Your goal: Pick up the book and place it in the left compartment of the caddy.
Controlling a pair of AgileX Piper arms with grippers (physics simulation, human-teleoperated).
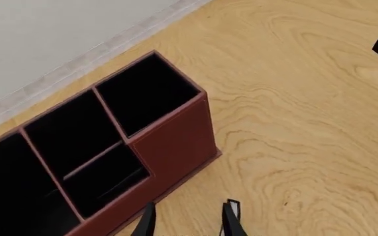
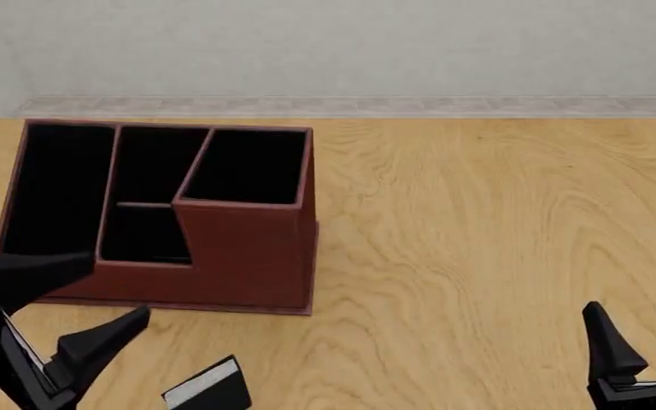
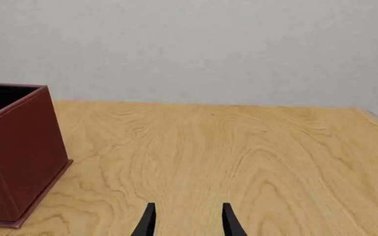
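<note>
**Little black book sits low by the left gripper**

Right down at the near edge of the front view is the book [image 2: 206, 389]. It is small and thin, with black covers and a white strip of pages showing. It sits just beside the left gripper [image 2: 119, 284], and I cannot tell if they touch. Part of it is cut off, so I cannot tell if it lies flat or is tipped up.

It looks light and stiff. The covers look smooth, so it might slip. I think the best hold is across its thin sides, covers between the fingers, near the middle so it does not swing.

The left gripper's fingers are spread wide. In its wrist view only bare wood shows between them, so it holds nothing. The right gripper [image 2: 634, 309] is far off on the other side, fingers apart and holding nothing too.

Behind the left gripper stands the caddy [image 2: 248, 248], a red-brown box on the wooden table [image 2: 477, 213]. The left compartment [image 2: 55, 188] is the long narrow slot on the far left. It looks dark and bare inside. Next to it are two short slots [image 2: 151, 196], then the tall square slot [image 2: 248, 166].

The slot is thin, so I think the book must go in edge first. The caddy's front wall is between the book and the slot, so the book has to go up and over.
</note>
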